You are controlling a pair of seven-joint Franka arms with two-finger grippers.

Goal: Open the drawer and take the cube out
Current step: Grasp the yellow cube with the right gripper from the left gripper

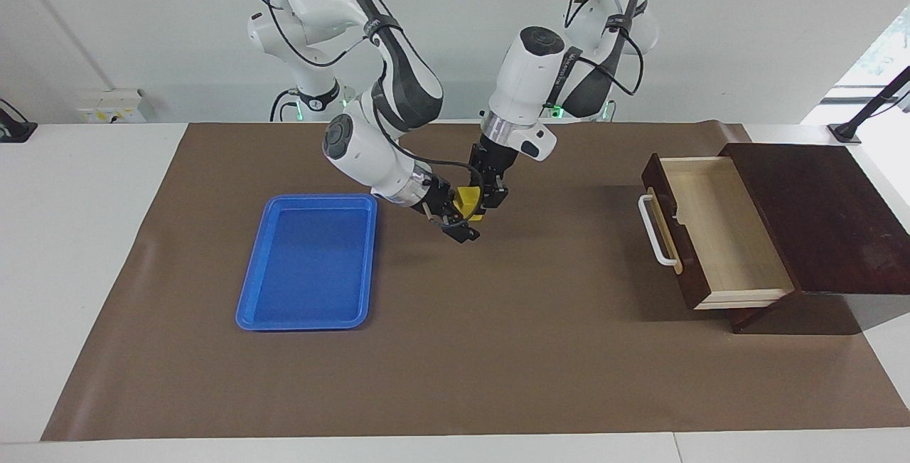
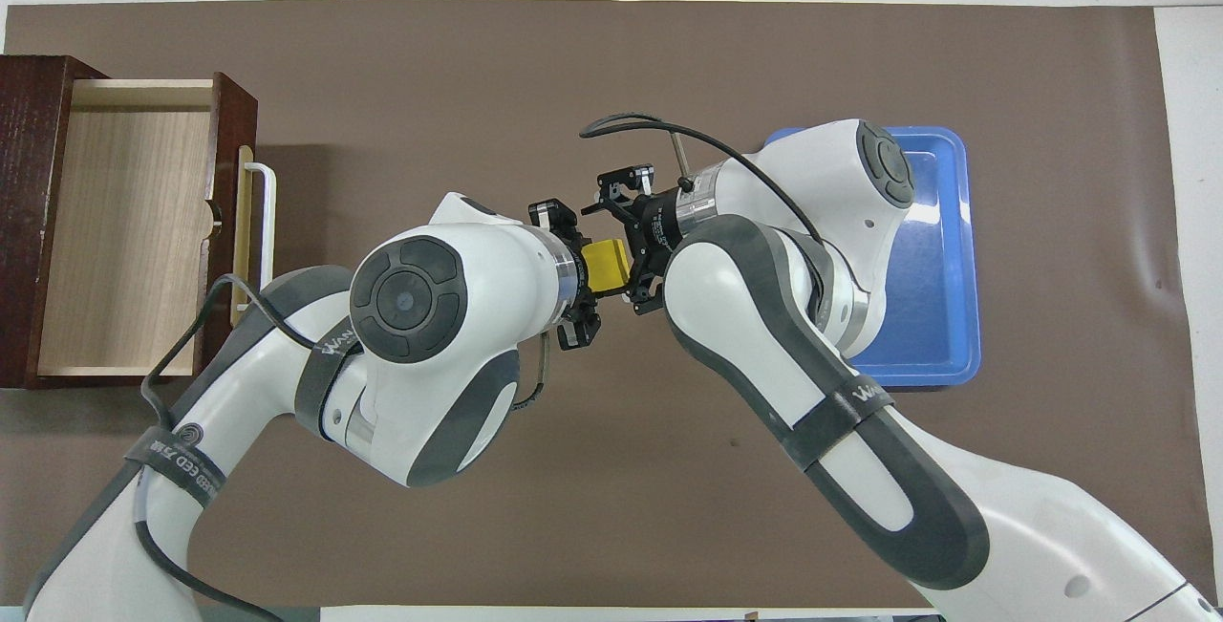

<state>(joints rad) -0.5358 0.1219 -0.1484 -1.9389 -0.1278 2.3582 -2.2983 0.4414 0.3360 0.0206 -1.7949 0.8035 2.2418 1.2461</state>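
The small yellow cube [image 1: 467, 200] is up in the air over the brown mat, between the blue tray and the drawer, and both grippers meet at it. My left gripper [image 1: 485, 201] points down at it and is shut on it. My right gripper [image 1: 461, 215] comes in from the tray's side, right against the cube. In the overhead view the cube [image 2: 605, 264] shows between the left gripper [image 2: 585, 270] and the right gripper [image 2: 631, 254]. The dark wooden drawer [image 1: 718, 232] stands pulled open at the left arm's end, its pale inside bare, also in the overhead view [image 2: 129, 230].
A flat blue tray [image 1: 249, 306] lies on the mat toward the right arm's end and holds nothing; in the overhead view the tray [image 2: 955, 316] is partly covered by the right arm. The brown mat [image 1: 498, 349] covers most of the white table.
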